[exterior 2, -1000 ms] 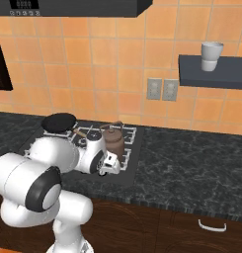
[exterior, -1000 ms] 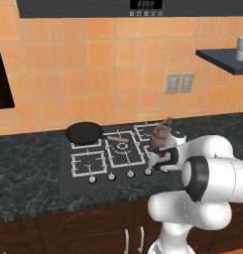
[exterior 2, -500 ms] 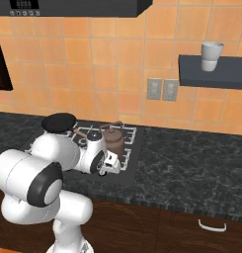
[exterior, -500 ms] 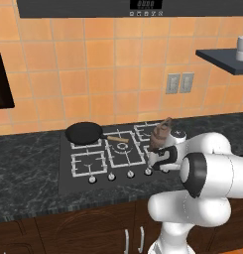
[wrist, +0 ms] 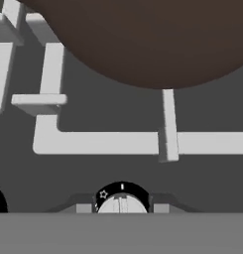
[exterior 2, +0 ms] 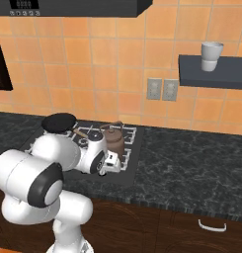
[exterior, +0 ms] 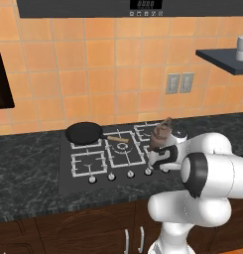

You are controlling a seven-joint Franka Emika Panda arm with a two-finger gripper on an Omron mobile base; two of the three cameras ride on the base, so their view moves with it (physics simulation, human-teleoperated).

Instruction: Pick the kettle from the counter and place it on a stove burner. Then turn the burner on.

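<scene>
The kettle [exterior: 161, 136] is seen standing on the right-hand front burner grate [wrist: 108, 141] of the stove [exterior: 88, 166], off the dark stone surface [exterior: 29, 183], so the placing part is judged done and the burner is what remains to be lit. The pincer [exterior: 160, 161] is held low at the stove's front edge, just in front of the kettle, aimed at the row of knobs. In the hand view a knob [wrist: 122, 201] is caught right at the bottom, its white pointer mark upright, with the kettle's brown belly [wrist: 157, 39] looming overhead. Whether the fingers are apart or together cannot be told; the tips are not made out against the knob.

Now the risks. The knob is sighted dead centre, but several knobs are set close together along that front strip, and the wrong one could be turned if the approach drifts sideways; a burner without the kettle would then be lit. If the knob is pinched off-centre, the fingers could slip round it and the pointer would be left where it stands. The kettle sits very near the wrist, so a wide roll of the hand could nudge it across the grate or tip it. The black frying pan [exterior: 84, 133] at the back left is well apart and not threatened.
</scene>
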